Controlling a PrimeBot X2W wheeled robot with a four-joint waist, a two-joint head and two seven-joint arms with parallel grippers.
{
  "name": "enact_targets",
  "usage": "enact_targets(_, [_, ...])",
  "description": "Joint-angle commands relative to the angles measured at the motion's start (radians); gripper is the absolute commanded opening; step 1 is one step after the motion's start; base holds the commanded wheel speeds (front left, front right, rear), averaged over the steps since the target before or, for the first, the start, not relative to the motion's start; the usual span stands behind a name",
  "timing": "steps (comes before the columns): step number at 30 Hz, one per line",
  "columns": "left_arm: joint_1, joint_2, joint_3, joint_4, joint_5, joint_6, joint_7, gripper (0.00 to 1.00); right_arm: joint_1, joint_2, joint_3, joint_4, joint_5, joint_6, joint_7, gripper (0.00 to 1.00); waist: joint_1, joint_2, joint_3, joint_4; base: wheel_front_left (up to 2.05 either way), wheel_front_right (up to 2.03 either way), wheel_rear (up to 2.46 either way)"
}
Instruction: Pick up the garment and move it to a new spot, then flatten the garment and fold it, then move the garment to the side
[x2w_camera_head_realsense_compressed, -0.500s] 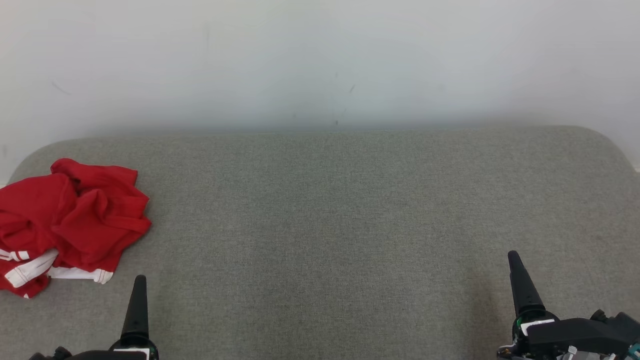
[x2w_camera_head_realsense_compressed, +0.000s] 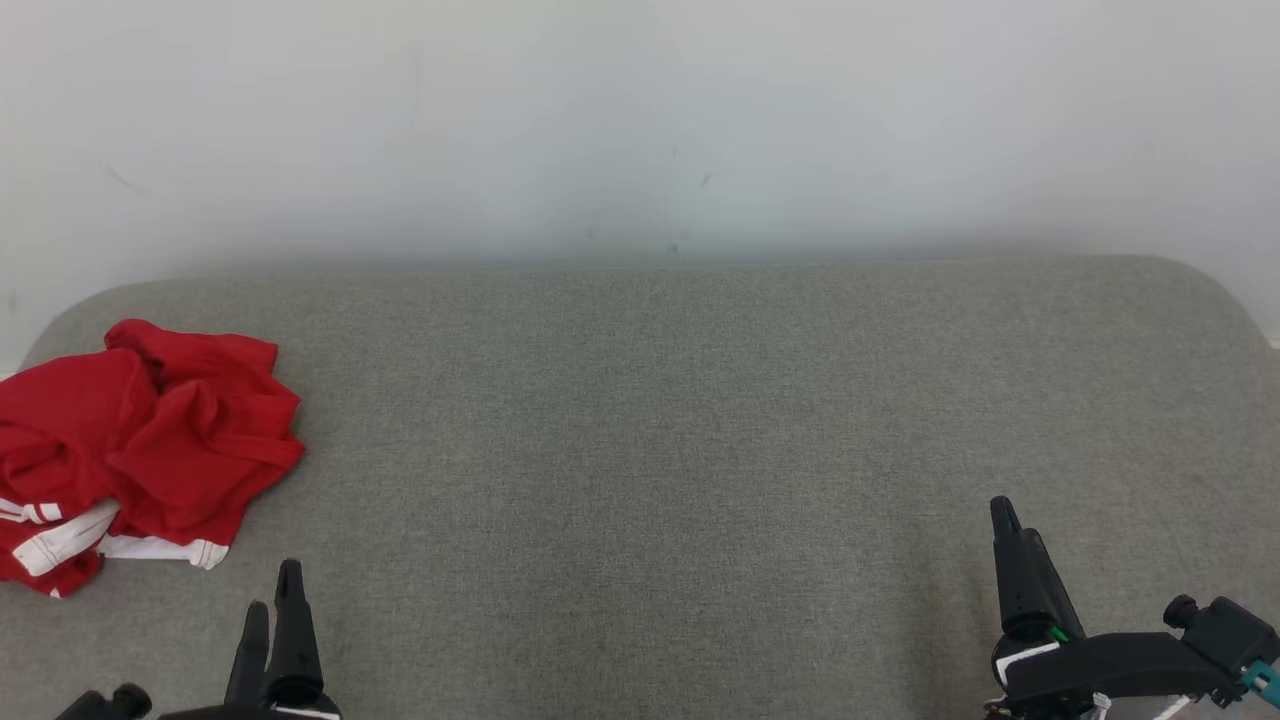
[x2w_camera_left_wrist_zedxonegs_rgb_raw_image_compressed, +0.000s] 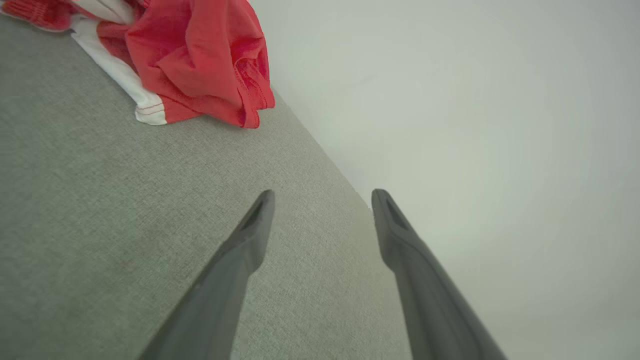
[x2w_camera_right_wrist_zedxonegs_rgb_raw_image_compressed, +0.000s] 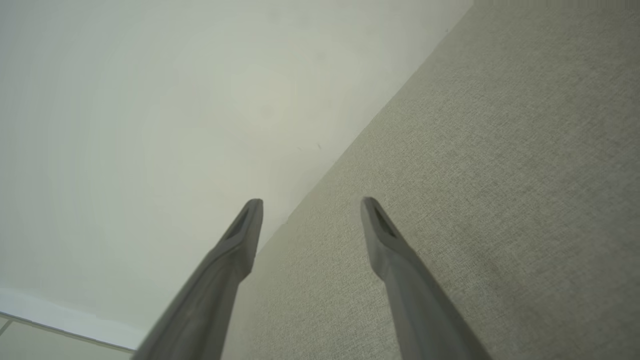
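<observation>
A crumpled red garment (x2w_camera_head_realsense_compressed: 140, 440) with white trim lies bunched at the far left of the grey fabric surface (x2w_camera_head_realsense_compressed: 650, 450). The left wrist view has the garment (x2w_camera_left_wrist_zedxonegs_rgb_raw_image_compressed: 195, 55) at its top left. My left gripper (x2w_camera_head_realsense_compressed: 272, 590) stands low at the bottom left, a little below and right of the garment, apart from it. Its jaws are open and empty (x2w_camera_left_wrist_zedxonegs_rgb_raw_image_compressed: 322, 197). At the bottom right my right gripper (x2w_camera_head_realsense_compressed: 1003, 515) is far from the garment, with both fingers showing in the head view. In the right wrist view its jaws (x2w_camera_right_wrist_zedxonegs_rgb_raw_image_compressed: 311, 205) are spread wide, nothing between them.
A plain pale wall (x2w_camera_head_realsense_compressed: 640, 120) rises behind the surface's far edge. The surface has rounded far corners at left and right. A strip of pale floor (x2w_camera_right_wrist_zedxonegs_rgb_raw_image_compressed: 40, 345) shows beyond its right edge.
The left gripper has turned, so both its fingers now show instead of one. The right gripper has shifted slightly left and up. The garment has not moved.
</observation>
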Motion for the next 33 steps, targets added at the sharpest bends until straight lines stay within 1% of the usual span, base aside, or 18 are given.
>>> enact_targets(1, [0.007, 0.01, -0.004, -0.02, 0.06, 0.009, -0.011, 1.0, -0.002, -0.003, 0.005, -0.015, -0.055, 0.005, -0.012, 1.0, -0.0001, 0.0, -0.001, 0.0, 0.0, 0.0, 0.0])
enact_targets(7, [0.024, 0.027, -0.009, -0.014, 0.189, 0.037, -0.031, 1.0, -0.002, -0.003, 0.014, -0.012, -0.162, 0.005, -0.032, 1.0, -0.0002, 0.0, -0.008, 0.002, 0.0, 0.0, 0.0])
enact_targets(12, [0.031, 0.041, -0.01, -0.017, 0.271, 0.055, -0.047, 1.0, 0.002, -0.004, 0.018, -0.012, -0.24, 0.005, -0.049, 1.0, -0.0002, 0.0, -0.013, 0.005, 0.0, 0.0, 0.0])
enact_targets(13, [0.031, 0.041, -0.01, -0.017, 0.271, 0.055, -0.047, 1.0, 0.002, -0.004, 0.018, -0.012, -0.24, 0.005, -0.049, 1.0, -0.0002, 0.0, -0.013, 0.005, 0.0, 0.0, 0.0])
enact_targets(26, [0.073, 0.081, -0.025, -0.029, 0.436, 0.071, -0.085, 1.0, 0.011, -0.004, 0.012, 0.005, -0.43, 0.006, -0.081, 1.0, -0.0002, 0.0, -0.03, 0.011, 0.0, 0.0, 0.0])
enact_targets(33, [0.087, 0.088, -0.04, -0.032, 0.507, 0.078, -0.098, 1.0, 0.016, -0.004, 0.017, -0.001, -0.518, 0.006, -0.082, 1.0, -0.0002, 0.0, -0.035, 0.012, 0.0, 0.0, 0.0])
